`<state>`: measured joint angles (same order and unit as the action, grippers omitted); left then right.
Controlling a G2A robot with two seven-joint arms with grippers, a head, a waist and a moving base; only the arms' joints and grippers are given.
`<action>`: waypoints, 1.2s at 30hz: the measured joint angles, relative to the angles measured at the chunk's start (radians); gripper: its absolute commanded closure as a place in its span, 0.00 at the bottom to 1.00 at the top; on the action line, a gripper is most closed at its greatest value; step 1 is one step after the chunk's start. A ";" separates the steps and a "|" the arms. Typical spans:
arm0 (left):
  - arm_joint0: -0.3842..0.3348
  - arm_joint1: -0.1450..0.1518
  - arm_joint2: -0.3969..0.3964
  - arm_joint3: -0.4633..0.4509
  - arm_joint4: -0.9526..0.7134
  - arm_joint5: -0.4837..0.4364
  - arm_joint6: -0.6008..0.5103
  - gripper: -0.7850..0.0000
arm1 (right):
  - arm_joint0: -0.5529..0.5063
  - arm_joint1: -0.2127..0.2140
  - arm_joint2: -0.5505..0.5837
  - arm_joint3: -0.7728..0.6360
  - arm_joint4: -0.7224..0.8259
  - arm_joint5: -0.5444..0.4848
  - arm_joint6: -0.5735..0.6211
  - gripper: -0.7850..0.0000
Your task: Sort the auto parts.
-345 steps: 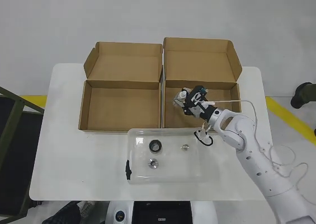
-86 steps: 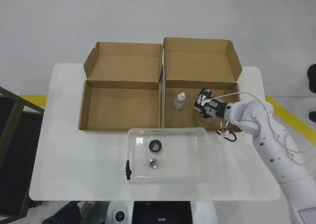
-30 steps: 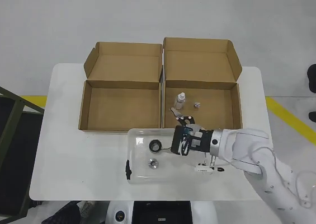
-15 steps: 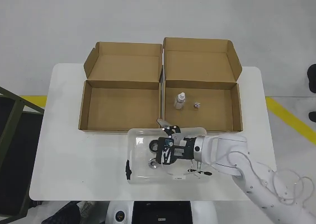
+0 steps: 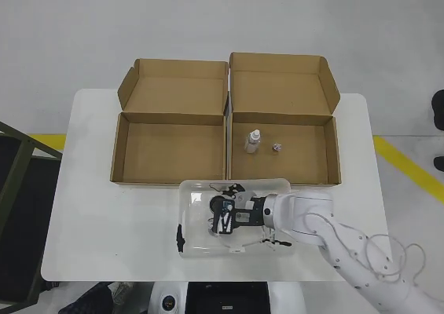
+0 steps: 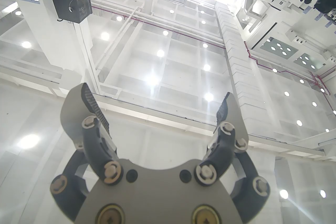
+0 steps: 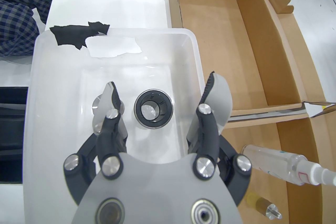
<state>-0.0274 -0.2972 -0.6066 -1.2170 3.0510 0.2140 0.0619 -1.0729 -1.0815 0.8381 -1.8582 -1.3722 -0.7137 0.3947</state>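
Black ring bearing [image 7: 153,112]: flat on the floor of the clear bin [image 7: 115,34], bore upward. Over it, right gripper [image 7: 162,81], fingers spread wide to either side of the bearing, clasping nothing. Beside the bearing in the same bin, half hidden behind one finger, what looks like a small round metal part [image 7: 96,104]. On the bin's rim, a scrap of black tape [image 7: 71,34]. Just beyond the bin's far side, two open cardboard boxes side by side: left box [image 5: 169,153]; right box [image 5: 308,157], holding a clear bottle [image 7: 273,164] and, near it, a small metal fitting [image 7: 265,208]. Left gripper [image 6: 156,93] pointed up at the ceiling, fingers apart, holding nothing.
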 measured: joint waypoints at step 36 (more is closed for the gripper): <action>0.000 0.000 0.000 0.000 0.000 0.000 0.000 0.00 | 0.038 -0.034 -0.046 0.180 -0.014 -0.001 -0.040 0.46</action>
<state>-0.0274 -0.2972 -0.6066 -1.2170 3.0510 0.2140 0.0619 -1.0347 -1.1153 0.7917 -1.6779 -1.3864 -0.7146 0.3546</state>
